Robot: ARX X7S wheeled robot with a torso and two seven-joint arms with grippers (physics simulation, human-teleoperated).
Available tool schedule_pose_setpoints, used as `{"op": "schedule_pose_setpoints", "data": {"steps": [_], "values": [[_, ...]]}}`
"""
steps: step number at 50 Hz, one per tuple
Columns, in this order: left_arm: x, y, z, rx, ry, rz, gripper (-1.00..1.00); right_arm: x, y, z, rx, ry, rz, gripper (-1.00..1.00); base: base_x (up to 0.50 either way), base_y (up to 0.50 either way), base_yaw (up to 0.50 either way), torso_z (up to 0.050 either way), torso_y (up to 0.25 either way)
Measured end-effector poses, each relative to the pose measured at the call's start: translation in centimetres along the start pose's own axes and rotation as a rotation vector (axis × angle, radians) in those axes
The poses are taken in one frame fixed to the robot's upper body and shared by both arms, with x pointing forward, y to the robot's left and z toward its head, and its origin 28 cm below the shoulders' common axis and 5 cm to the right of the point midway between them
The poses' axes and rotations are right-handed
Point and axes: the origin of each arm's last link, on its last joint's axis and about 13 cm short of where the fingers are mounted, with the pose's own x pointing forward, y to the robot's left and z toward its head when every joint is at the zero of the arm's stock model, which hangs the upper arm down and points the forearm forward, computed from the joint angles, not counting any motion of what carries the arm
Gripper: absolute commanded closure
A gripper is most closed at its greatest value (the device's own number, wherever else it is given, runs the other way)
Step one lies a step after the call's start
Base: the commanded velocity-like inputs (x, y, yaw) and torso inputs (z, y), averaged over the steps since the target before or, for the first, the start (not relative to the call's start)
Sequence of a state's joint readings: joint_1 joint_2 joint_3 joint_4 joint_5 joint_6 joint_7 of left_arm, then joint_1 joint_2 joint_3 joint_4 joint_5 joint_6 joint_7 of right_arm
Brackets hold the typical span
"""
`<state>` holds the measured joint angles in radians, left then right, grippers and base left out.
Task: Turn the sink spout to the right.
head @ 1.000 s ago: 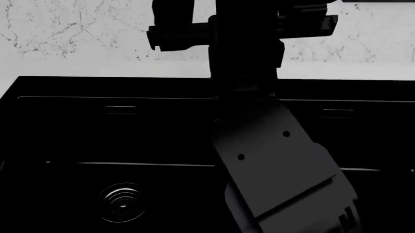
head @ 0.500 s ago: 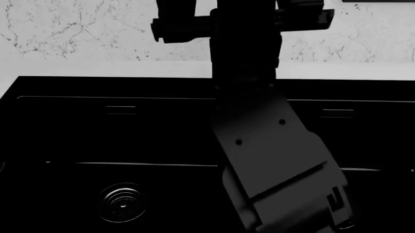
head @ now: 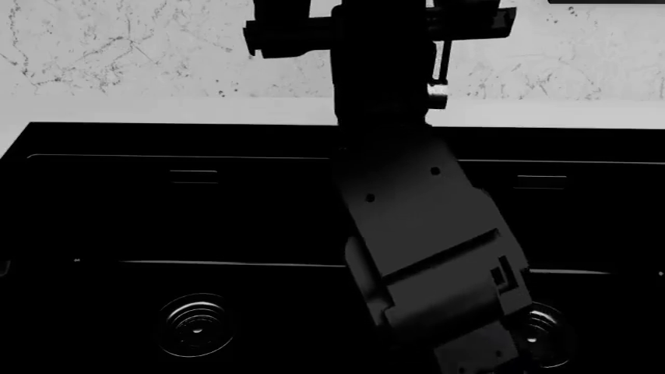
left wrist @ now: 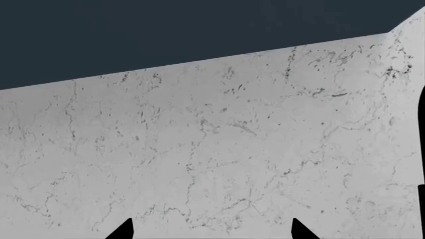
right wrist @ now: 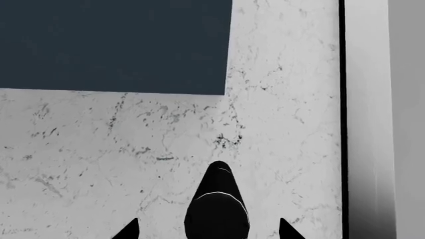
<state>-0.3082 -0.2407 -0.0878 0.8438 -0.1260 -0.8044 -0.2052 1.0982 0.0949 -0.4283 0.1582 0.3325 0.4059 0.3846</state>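
Head view shows the right arm [head: 431, 257] reaching over the black sink [head: 156, 218] to the spout [head: 379, 86] at the back rim's middle, against the marble wall [head: 124, 47]. In the right wrist view the right gripper [right wrist: 207, 230] has spread fingertips on either side of the spout's dark end, not clamped. The left gripper [left wrist: 211, 231] is released, facing bare marble

Wide rectangular double-basin sink [head: 124, 210]: black. Two round ringed drains [head: 195, 325]: dark metallic grey. Slim cylindrical faucet spout [right wrist: 217, 206]: matte black. Jointed robot arm [head: 426, 234]: dark charcoal. Stone desk rim [head: 167, 109]: white. Marble backsplash wall [left wrist: 219, 149]: white, grey-veined. Upper flat panel [left wrist: 166, 30]: dark slate blue.
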Motion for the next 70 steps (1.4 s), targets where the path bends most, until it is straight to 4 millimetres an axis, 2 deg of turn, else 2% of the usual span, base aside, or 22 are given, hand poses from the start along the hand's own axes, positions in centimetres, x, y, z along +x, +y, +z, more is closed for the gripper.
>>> {"op": "schedule_pose_setpoints", "data": {"steps": [12,28,70], "values": [[0.0,0.0,0.0,-0.002,0.0,-0.001,-1.0,1.2,0.1,-0.5,-0.002,-0.005,0.002,-1.0,0.0,0.0,0.0,0.0,0.0],[0.0,0.0,0.0,-0.002,0.0,-0.003,-1.0,1.7,-0.4,-0.4,-0.015,-0.019,-0.019,-1.0,0.0,0.0,0.0,0.0,0.0],[0.0,-0.1,-0.1,0.005,0.001,-0.009,-1.0,1.4,-2.3,-0.2,-0.058,-0.029,-0.099,-1.0,0.0,0.0,0.0,0.0,0.0]]}}
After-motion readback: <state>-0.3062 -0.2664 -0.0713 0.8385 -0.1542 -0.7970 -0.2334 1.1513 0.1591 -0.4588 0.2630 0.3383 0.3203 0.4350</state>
